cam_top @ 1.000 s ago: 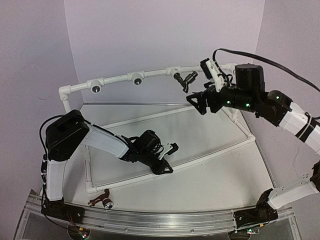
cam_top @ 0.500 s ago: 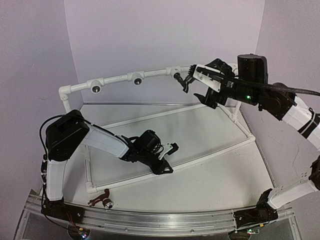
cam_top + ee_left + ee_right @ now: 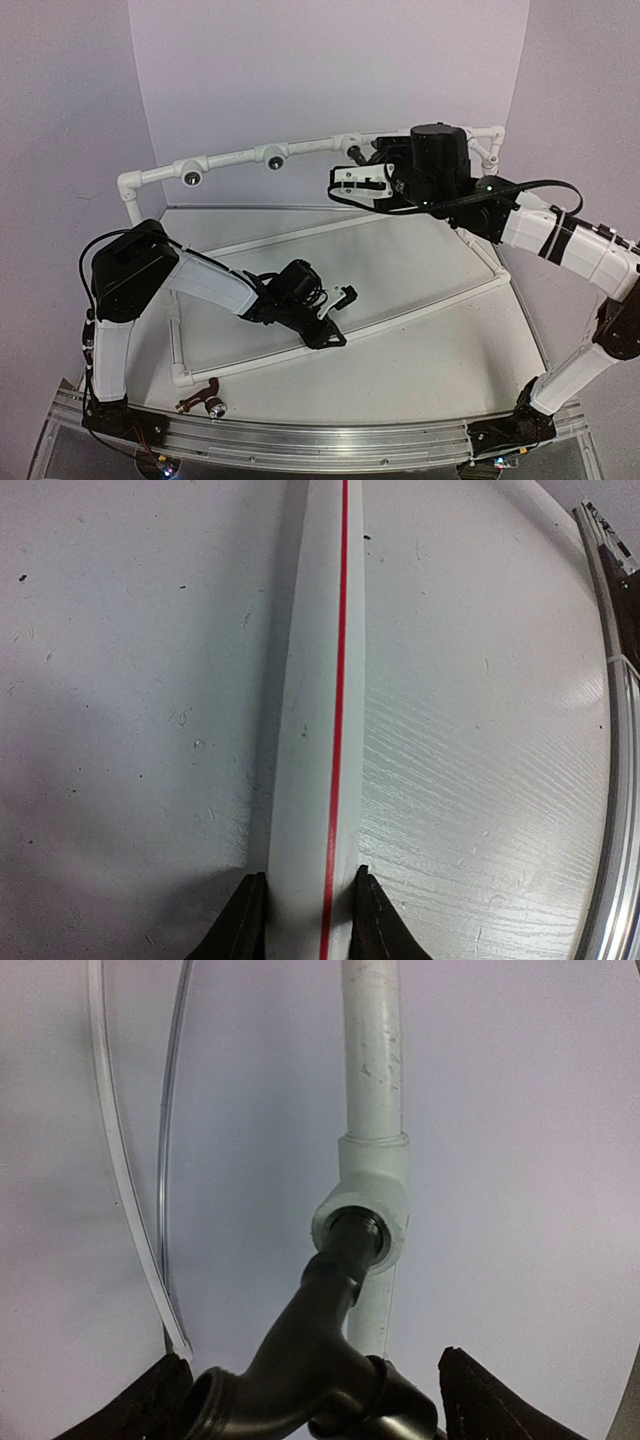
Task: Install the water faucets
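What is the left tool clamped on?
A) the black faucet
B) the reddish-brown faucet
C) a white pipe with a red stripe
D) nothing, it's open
C: in the left wrist view the left tool has a finger pressed on each side of the white pipe with the red stripe. In the top view the reddish-brown faucet lies loose, not gripped.

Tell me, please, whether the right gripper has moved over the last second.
Yes: the right gripper swung left along the top pipe, to straddle the black faucet.
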Robot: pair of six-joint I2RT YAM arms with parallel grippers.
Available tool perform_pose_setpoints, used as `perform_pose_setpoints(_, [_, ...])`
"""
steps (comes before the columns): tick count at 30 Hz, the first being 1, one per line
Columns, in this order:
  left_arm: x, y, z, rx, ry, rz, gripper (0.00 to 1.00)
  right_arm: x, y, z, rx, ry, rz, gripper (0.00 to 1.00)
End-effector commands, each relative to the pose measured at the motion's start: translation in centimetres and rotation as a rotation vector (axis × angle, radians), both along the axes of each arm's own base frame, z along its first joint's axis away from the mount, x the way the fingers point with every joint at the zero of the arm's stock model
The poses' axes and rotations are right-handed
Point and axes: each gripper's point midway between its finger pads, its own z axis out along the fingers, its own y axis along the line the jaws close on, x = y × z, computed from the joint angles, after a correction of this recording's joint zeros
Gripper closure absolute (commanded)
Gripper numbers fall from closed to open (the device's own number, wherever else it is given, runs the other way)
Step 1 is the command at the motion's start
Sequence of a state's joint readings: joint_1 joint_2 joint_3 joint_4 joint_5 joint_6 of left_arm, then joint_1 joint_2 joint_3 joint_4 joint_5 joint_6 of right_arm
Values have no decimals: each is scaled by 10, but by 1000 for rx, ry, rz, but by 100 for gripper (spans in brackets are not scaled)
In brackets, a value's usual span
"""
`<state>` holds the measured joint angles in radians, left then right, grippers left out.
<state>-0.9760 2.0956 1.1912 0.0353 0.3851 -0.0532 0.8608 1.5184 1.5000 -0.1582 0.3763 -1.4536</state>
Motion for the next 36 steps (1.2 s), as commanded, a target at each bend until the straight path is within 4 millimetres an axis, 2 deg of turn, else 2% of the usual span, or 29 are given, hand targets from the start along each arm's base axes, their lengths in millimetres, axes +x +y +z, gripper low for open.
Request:
perform_pose_setpoints(1, [-60,97,-115,459,285,76,93,15,-5,34,95,-78,-118,30])
perform_pose_setpoints(4, [-60,97,-113,455,285,75,92,21,-7,24,140,-50,-168,47])
perform_pose_setpoints(8, [-60,96,-112,452,284,75,93,23,-3,11,329,38,-206,66])
perform_pose_setpoints(11, [-60,97,-112,453,284,76,93,22,3,5,547,135,-225,75])
perform_pose_setpoints(14, [-61,96,-113,453,286,75,93,16,17,1,815,283,-203,81])
perform_pose_setpoints(17, [-61,96,-113,452,290,74,92,13,36,7,1118,449,-169,83])
perform_pose_setpoints(22, [-61,96,-113,452,289,75,92,7,66,35,1629,733,-67,90])
perform_pose_setpoints(27, [-61,98,-113,457,286,79,92,-4,77,68,1968,971,102,96])
perform_pose_setpoints(28, [-61,98,-113,457,285,79,92,-8,77,80,2040,1020,167,97])
perform_pose_setpoints(33, [-61,97,-112,454,285,78,92,-36,78,122,2171,1240,448,98])
perform_pose_setpoints(35, [-61,96,-111,450,286,77,92,-40,76,127,2178,1255,475,96])
perform_pose_setpoints(36, [-61,96,-110,448,286,77,92,-41,75,125,2164,1243,473,92])
